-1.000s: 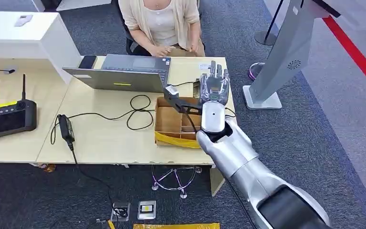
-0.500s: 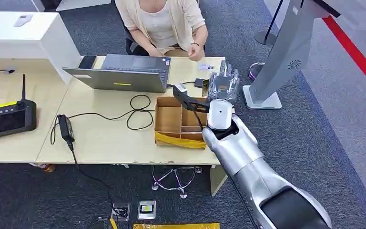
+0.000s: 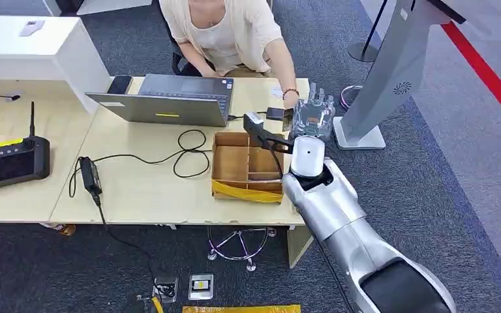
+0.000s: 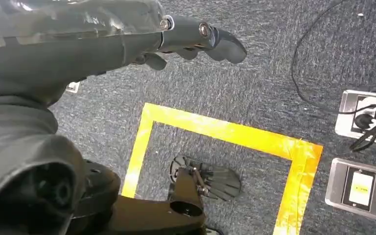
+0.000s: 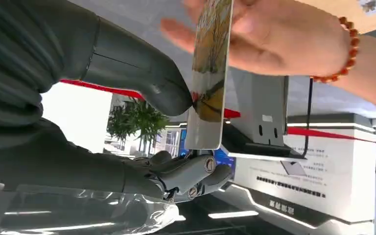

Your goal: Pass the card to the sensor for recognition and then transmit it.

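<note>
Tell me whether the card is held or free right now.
Held: the right hand pinches the card between thumb and fingers, while a person's hand touches its far end.

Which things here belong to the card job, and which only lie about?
Job: card, pinched by the right hand; person's hand touching the card.

Lying about: laptop, cardboard box, remote controller, power adapter, left hand.
</note>
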